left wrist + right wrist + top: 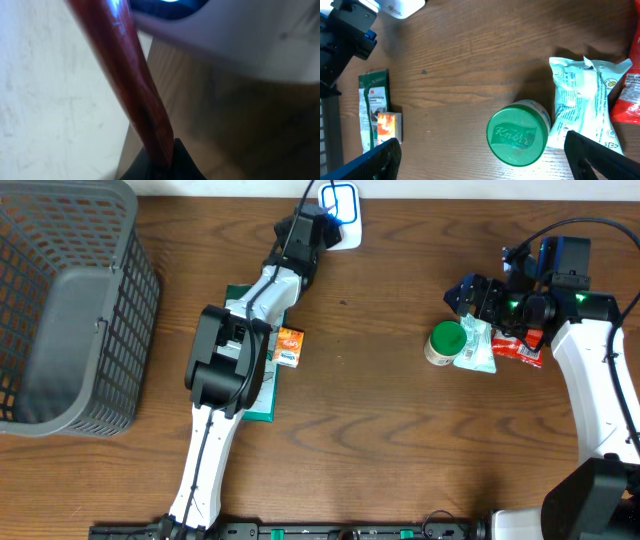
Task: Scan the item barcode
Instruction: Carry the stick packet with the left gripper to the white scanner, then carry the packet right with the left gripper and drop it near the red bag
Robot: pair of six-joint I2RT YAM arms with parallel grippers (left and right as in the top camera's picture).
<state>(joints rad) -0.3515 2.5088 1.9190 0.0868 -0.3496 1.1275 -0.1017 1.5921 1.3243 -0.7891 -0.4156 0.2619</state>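
In the left wrist view, a thin dark-red item (131, 85) runs up from my left gripper (162, 152), which is shut on it. Its far end reaches the white barcode scanner (240, 40) with its blue light. Overhead, the left gripper (318, 228) sits right at that scanner (342, 210) at the table's back edge; the red item is hidden there. My right gripper (478, 302) hangs open over a green-lidded jar (517, 136), holding nothing. Its two fingers (602, 157) stand wide apart on either side of the jar.
A pale green packet (585, 102) and a red packet (627, 97) lie right of the jar. A small orange box (289, 346) and a green packet (262, 395) lie under the left arm. A grey plastic basket (60, 310) fills the left side.
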